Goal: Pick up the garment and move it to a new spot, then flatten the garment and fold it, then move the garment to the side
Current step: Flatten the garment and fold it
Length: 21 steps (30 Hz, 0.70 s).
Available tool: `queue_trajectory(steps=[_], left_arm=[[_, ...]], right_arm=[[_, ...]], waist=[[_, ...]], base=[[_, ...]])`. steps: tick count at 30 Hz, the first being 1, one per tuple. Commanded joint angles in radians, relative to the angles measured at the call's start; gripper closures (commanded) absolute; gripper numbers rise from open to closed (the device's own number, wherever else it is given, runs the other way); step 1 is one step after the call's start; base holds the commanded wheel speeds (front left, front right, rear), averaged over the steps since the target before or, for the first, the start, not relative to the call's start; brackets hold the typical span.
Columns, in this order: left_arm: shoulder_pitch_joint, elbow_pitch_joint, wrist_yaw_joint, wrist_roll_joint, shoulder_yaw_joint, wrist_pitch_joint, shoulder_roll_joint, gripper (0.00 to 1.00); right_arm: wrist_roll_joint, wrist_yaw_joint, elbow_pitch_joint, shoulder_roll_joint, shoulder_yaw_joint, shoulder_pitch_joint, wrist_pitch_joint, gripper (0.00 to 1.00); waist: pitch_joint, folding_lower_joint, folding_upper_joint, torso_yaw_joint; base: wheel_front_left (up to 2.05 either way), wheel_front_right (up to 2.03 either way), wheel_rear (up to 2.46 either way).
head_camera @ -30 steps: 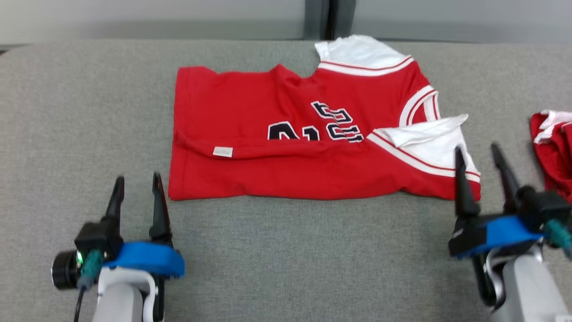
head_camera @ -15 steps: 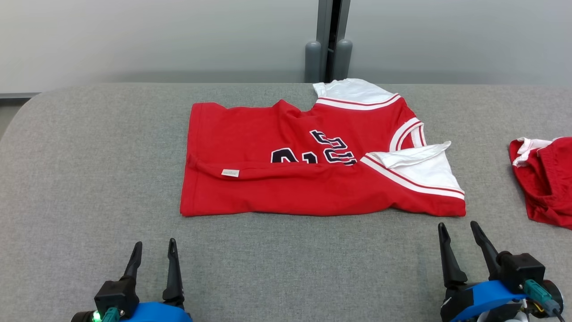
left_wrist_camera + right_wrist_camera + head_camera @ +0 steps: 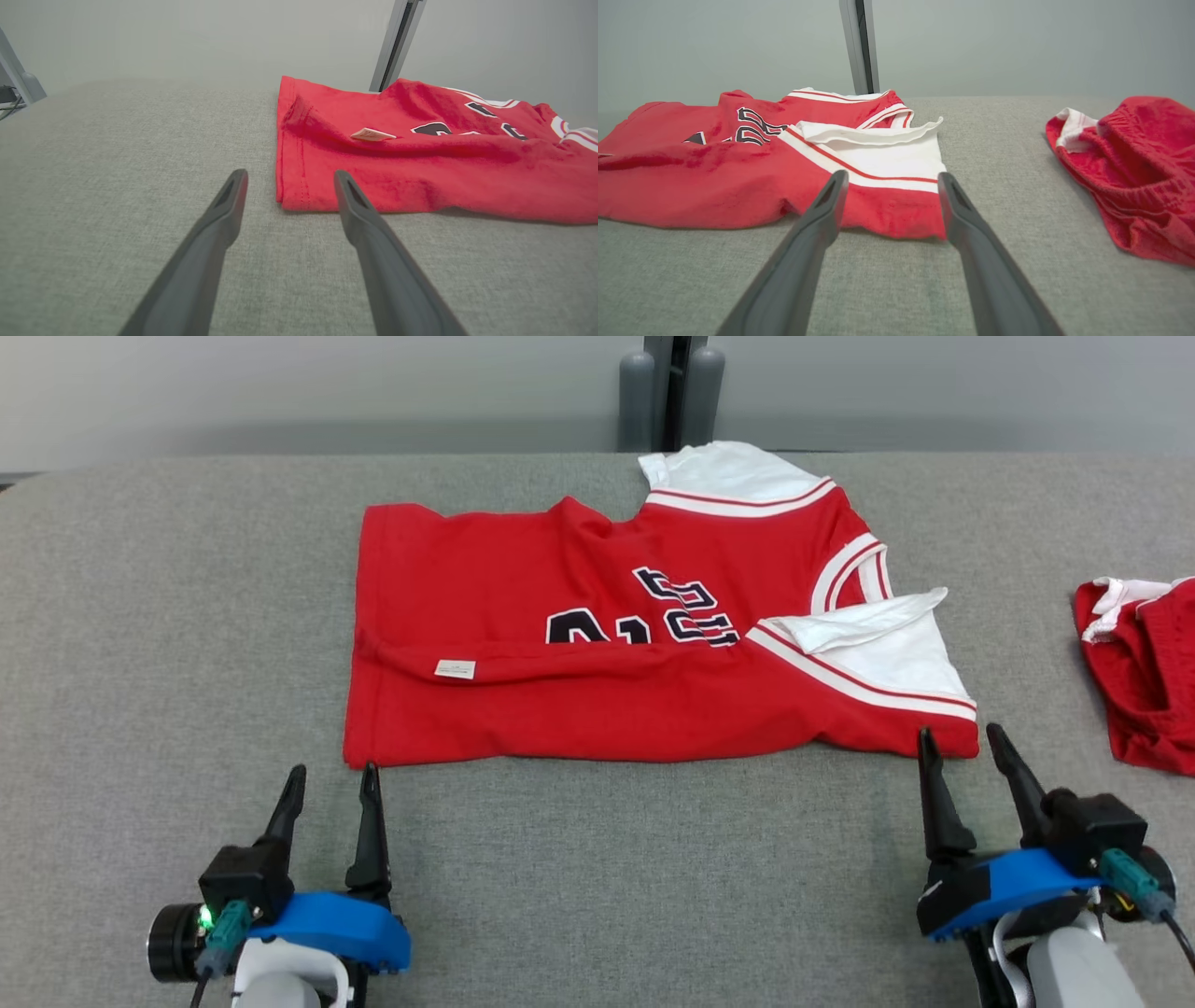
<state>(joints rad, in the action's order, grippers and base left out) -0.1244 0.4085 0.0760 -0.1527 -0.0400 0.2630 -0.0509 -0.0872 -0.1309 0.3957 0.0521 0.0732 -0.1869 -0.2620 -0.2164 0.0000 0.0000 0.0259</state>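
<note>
At the red garment's (image 3: 597, 644) near edge, your left fingers (image 3: 371, 807) and right fingers (image 3: 934, 789) stand wide apart, holding nothing. Long axis runs left-right, hem toward your left.

crumpled red cloth (image 3: 1146, 686): far right | grey table (image 3: 168, 616) | grey post (image 3: 668, 392): behind table

Left gripper (image 3: 333, 770) sat low out front, its two dark fingers (image 3: 370, 831) spread wide and empty, pointing straight ahead. Right gripper (image 3: 960, 731) was the same deal, just angled a touch inward. Blue collars (image 3: 327, 924) sat right behind the fingers, with pale forearms (image 3: 1074, 971) behind those.
</note>
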Motion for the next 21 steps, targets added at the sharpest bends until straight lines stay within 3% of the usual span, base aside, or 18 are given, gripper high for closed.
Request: queue_trajectory(steps=[1,14,21], left_arm=[[-0.044,0.031,0.009,0.004,0.012,0.002,0.000,0.00],[-0.209,0.262,0.044,-0.038,0.012,-0.002,0.001,0.00],[-0.230,0.269,0.055,-0.077,-0.022,-0.004,0.005,0.00]], right_arm=[[0.010,0.000,0.008,-0.001,0.009,-0.040,-0.004,0.00],[0.026,0.000,0.075,0.000,0.086,-0.172,-0.004,0.00],[0.051,0.000,0.109,-0.001,0.127,-0.197,-0.004,0.00]], waist=[[-0.031,0.0000,0.0000,-0.003],[-0.139,0.0000,0.0000,0.014],[-0.150,0.0000,0.0000,0.008]], base=[[0.00,0.00,0.00],[0.00,0.00,0.00],[0.00,0.00,0.00]])
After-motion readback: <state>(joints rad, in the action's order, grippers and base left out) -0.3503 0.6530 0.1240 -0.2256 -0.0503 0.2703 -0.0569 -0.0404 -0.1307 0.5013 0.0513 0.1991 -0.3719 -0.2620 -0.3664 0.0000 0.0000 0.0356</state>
